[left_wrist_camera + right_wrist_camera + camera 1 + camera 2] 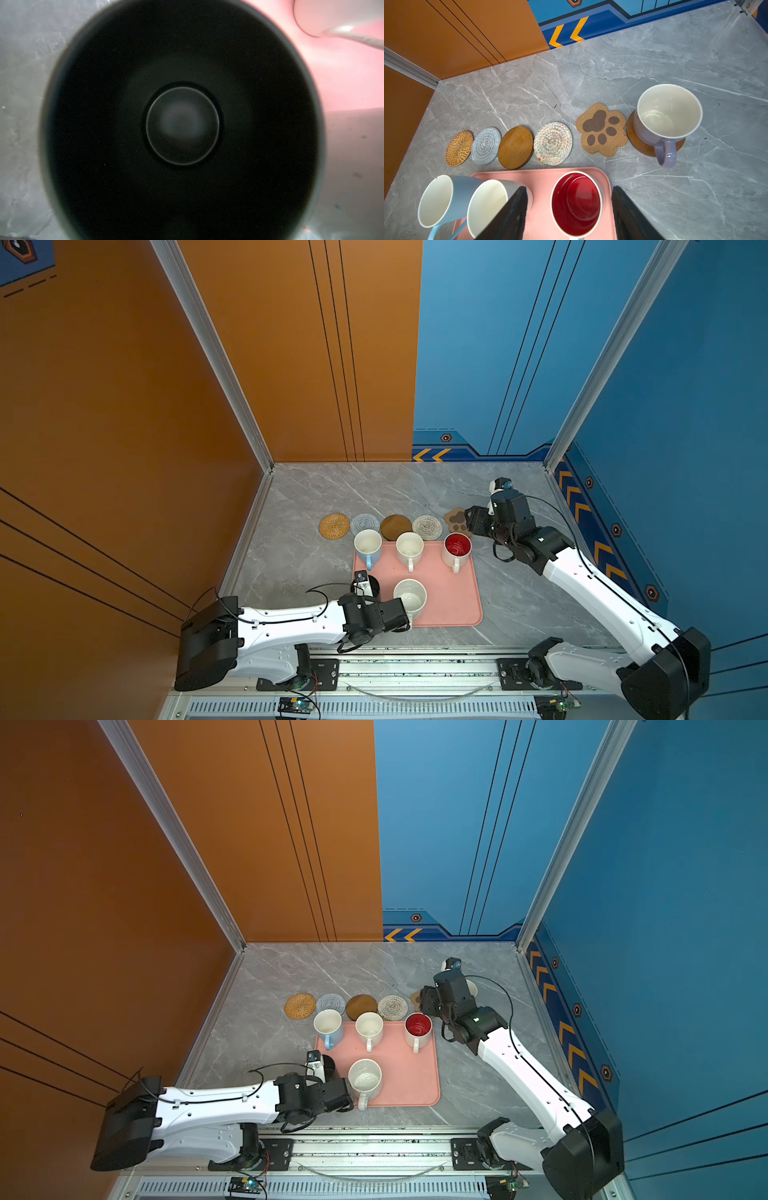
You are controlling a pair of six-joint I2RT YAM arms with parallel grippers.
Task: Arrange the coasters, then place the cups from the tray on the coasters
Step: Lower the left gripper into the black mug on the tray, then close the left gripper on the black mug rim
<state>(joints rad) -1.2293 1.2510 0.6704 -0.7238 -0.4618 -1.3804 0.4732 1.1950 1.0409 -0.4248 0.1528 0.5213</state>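
Left gripper point(365, 587) down over black handled mug point(182, 124) at left edge of pink rectangular tray point(451, 601). My wrist camera stares straight into mug, jaws unseen: cannot tell if gripping.

Risk I see: thin rim pinch, mug swings or slips on lift. Speckled white mug point(410, 596) just beside, easy to clip.

Right gripper point(569, 188): jaws spread, empty, above white mug with red inside point(576, 205).

Lavender mug point(668, 116) sits on brown round coaster point(638, 145). Row of five bare coasters point(516, 147) packed close; I expect handles crowding and light mats shoved.

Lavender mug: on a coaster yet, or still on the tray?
On a coaster: the lavender handled mug stands upright on a brown round coaster beside the tan paw-print coaster, off the pink rectangular tray.
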